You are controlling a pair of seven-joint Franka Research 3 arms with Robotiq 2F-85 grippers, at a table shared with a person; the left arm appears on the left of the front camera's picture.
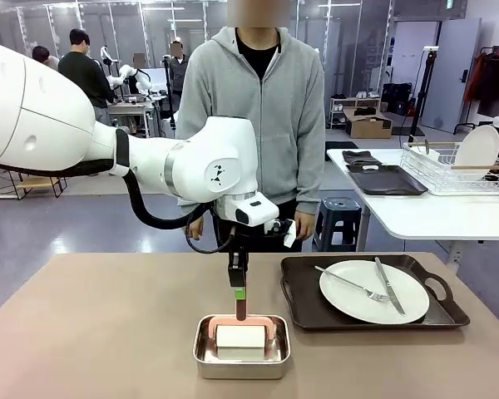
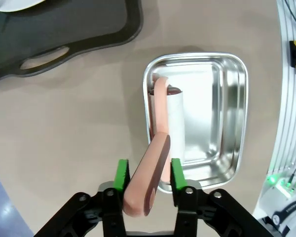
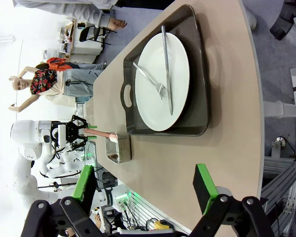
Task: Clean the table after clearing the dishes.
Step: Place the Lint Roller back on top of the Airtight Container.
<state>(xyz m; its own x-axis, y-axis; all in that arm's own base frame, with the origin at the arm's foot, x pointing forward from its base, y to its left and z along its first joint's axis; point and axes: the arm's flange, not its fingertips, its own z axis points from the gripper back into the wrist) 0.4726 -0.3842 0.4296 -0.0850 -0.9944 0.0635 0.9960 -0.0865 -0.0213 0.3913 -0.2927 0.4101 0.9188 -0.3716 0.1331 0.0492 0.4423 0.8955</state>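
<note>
Over the shiny steel pan (image 2: 229,123), green pads (image 2: 121,174) of the left end effector (image 2: 148,174) flank a smooth pink handle (image 2: 147,190), grip unclear.

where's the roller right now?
Front view, centre-near: the roller lies in the steel pan, left of the tray, its pink handle between the left end effector's pads.

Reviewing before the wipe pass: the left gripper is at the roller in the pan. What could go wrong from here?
1. The pink handle stands between the left gripper's pads, but a firm clamp isn't clear; a lift might drop the roller or drag the steel pan.
2. The tray with plate, fork and knife sits on the table; rolling that way could knock it.
</note>
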